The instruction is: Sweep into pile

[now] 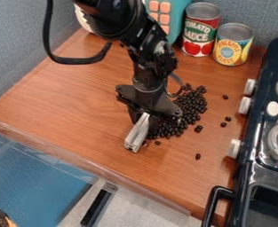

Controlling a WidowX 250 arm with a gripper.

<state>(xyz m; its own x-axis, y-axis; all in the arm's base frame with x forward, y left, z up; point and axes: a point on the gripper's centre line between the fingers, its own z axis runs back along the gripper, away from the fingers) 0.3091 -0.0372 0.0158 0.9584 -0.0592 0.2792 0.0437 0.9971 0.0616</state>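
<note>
The black gripper (144, 120) hangs low over the middle of the wooden counter, shut on a silvery-grey bar-shaped tool (137, 134). The tool slants down toward the front left, its lower end close to the counter. Right beside it, on the right, dark beans (191, 106) lie in a dense, elongated patch running from behind the gripper toward the tool. Several loose beans (198, 128) are scattered to the right and in front of this patch. Part of the patch is hidden by the gripper.
Behind the beans stand a tomato sauce can (200, 31) and a pineapple can (232, 45), with a teal object (174, 20) to their left. A dark toy stove (260, 146) with white knobs borders the right side. The counter's front edge (99, 170) runs diagonally below.
</note>
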